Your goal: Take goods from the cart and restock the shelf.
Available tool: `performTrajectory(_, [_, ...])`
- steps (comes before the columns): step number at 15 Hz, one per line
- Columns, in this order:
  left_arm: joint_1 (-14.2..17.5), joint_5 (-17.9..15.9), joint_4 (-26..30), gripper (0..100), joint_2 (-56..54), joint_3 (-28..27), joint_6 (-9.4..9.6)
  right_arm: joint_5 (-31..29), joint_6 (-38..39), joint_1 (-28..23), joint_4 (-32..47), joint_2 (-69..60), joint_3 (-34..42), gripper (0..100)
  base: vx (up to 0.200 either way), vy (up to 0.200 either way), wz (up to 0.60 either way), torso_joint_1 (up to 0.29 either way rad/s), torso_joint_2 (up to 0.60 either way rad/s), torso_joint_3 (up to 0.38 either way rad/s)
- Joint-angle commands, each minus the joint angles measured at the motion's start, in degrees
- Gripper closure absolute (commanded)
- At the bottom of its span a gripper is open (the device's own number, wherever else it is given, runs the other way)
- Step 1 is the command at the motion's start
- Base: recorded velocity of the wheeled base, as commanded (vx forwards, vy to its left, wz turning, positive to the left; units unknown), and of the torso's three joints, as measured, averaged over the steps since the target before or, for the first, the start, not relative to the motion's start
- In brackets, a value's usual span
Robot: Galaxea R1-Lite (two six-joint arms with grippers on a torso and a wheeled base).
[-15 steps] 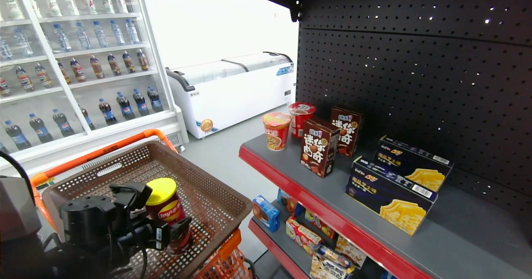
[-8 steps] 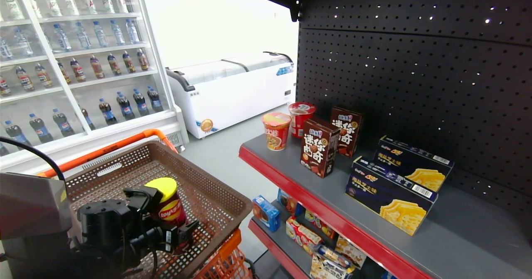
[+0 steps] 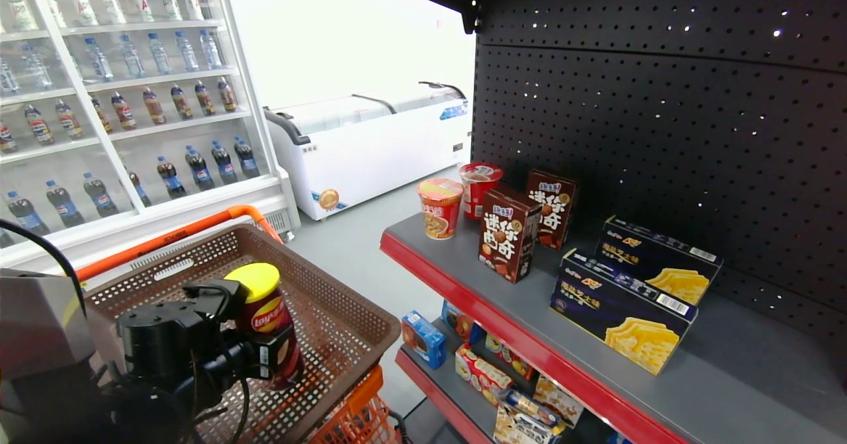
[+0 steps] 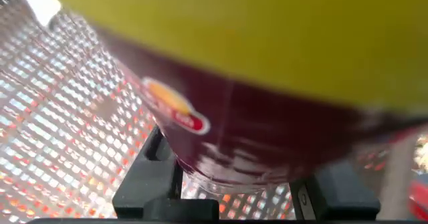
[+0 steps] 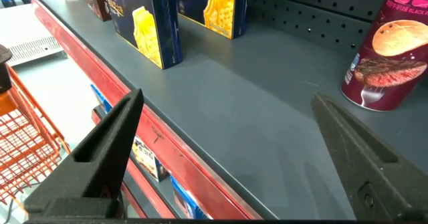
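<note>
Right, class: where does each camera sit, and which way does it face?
Head view: on the head, facing down at basket and shelf; left arm lower left.
Left wrist view: on that wrist, close on the crisp can; left jaws flank it.
Right wrist view: on that wrist, along the shelf toward blue boxes; right jaws apart.
Shared: head and left wrist, the can; head and right wrist, the boxes.

1. A tall drinks cooler [image 3: 132, 133] stands at the far left, its white racks lined with rows of bottles [image 3: 196, 168].
2. A white chest freezer [image 3: 377, 153] with a curved glass lid sits beside the cooler.
3. Grey floor [image 3: 344, 245] spreads in front of both.
</note>
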Motion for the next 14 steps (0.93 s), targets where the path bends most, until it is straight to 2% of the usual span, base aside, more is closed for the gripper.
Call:
performTrajectory(1, [1.3, 1.1, 8.5, 100, -11.8, -0.6, -0.37, 0.0, 0.0, 0.0, 0.0, 0.0, 0.0, 0, 0.000, 0.000, 0.00, 0.000, 0.00, 0.000])
performTrajectory(2, [1.4, 0.8, 15.3, 100, -17.0, -2.0, -0.54, 0.0, 0.0, 0.0, 0.0, 0.0, 0.0, 0, 0.000, 0.000, 0.00, 0.000, 0.00, 0.000])
performTrajectory(3, [1.4, 0.9, 19.5, 100, -19.9, -3.3, -0.63, 0.0, 0.0, 0.0, 0.0, 0.0, 0.0, 0, 0.000, 0.000, 0.00, 0.000, 0.00, 0.000])
performTrajectory(4, [1.4, 1.3, 28.7, 100, -26.2, -5.8, -0.72, 0.0, 0.0, 0.0, 0.0, 0.0, 0.0, 0, 0.000, 0.000, 0.00, 0.000, 0.00, 0.000])
performTrajectory(5, [1.4, 1.3, 32.5, 100, -29.1, -6.7, -0.72, 0.0, 0.0, 0.0, 0.0, 0.0, 0.0, 0, 0.000, 0.000, 0.00, 0.000, 0.00, 0.000])
performTrajectory(6, [1.4, 1.2, 40.7, 100, -34.8, -7.9, -0.72, 0.0, 0.0, 0.0, 0.0, 0.0, 0.0, 0, 0.000, 0.000, 0.00, 0.000, 0.00, 0.000])
performTrajectory(7, [1.4, 1.1, 45.4, 100, -38.3, -8.2, -0.81, 0.0, -0.1, 0.0, 0.0, 0.0, 0.0, 0, 0.000, 0.000, 0.00, 0.000, 0.00, 0.000])
performTrajectory(8, [1.4, 1.1, 45.4, 100, -38.3, -8.2, -0.81, 0.0, -0.1, 0.0, 0.0, 0.0, 0.0, 0, 0.000, 0.000, 0.00, 0.000, 0.00, 0.000])
performTrajectory(9, [1.9, -1.8, 52.4, 100, -45.6, -7.1, -1.51, 0.0, 0.0, 0.0, 0.0, 0.0, 0.0, 0, 0.000, 0.000, 0.00, 0.000, 0.00, 0.000])
performTrajectory(10, [2.0, -5.5, 56.9, 100, -51.5, -5.5, -1.86, 0.1, 0.0, 0.0, 0.0, 0.0, 0.0, 0, 0.000, 0.000, 0.00, 0.000, 0.00, 0.000])
performTrajectory(12, [2.3, -6.3, 61.7, 100, -58.1, -4.0, -3.53, 0.0, 0.0, 0.0, 0.0, 0.0, 0.0, 0, 0.000, 0.000, 0.00, 0.000, 0.00, 0.000])
performTrajectory(13, [2.3, -6.3, 61.7, 100, -59.9, -1.7, -2.92, 0.0, 0.0, 0.0, 0.0, 0.0, 0.0, 0, 0.000, 0.000, 0.00, 0.000, 0.00, 0.000])
performTrajectory(14, [2.3, -6.1, 60.2, 100, -62.3, 1.5, -1.51, 0.0, 0.0, 0.0, 0.0, 0.0, 0.0, 0, 0.000, 0.000, 0.00, 0.000, 0.00, 0.000])
